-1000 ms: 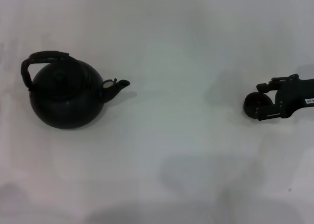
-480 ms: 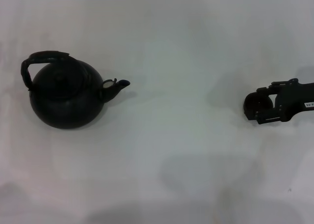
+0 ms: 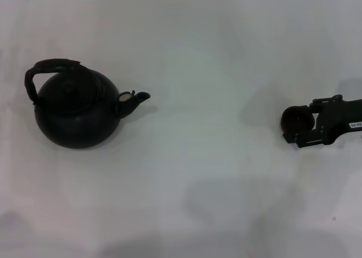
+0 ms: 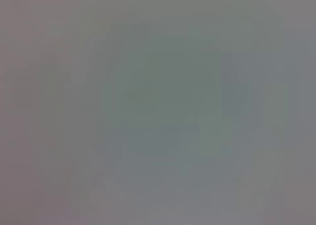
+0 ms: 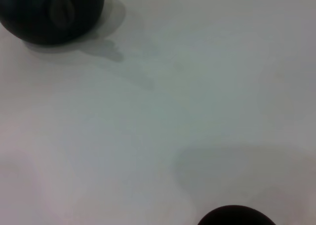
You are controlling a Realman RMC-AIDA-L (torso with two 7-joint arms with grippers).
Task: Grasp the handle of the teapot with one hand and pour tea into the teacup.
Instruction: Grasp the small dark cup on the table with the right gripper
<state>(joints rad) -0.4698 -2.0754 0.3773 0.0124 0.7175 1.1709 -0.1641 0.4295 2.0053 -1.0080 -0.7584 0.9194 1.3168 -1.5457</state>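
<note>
The black teapot stands on the white table at the left, its spout pointing right and its arched handle over its top. The tiny dark teacup stands at the right. My right gripper reaches in from the right edge, open, with its fingers on either side of the cup. The right wrist view shows the teapot far off and the cup's rim at the picture's edge. My left gripper is out of view; its wrist view shows only a blank grey surface.
The white table stretches between teapot and cup, with soft shadows near the front edge.
My right gripper has come down a little at the teacup. The cup and the teapot have stayed in place.
</note>
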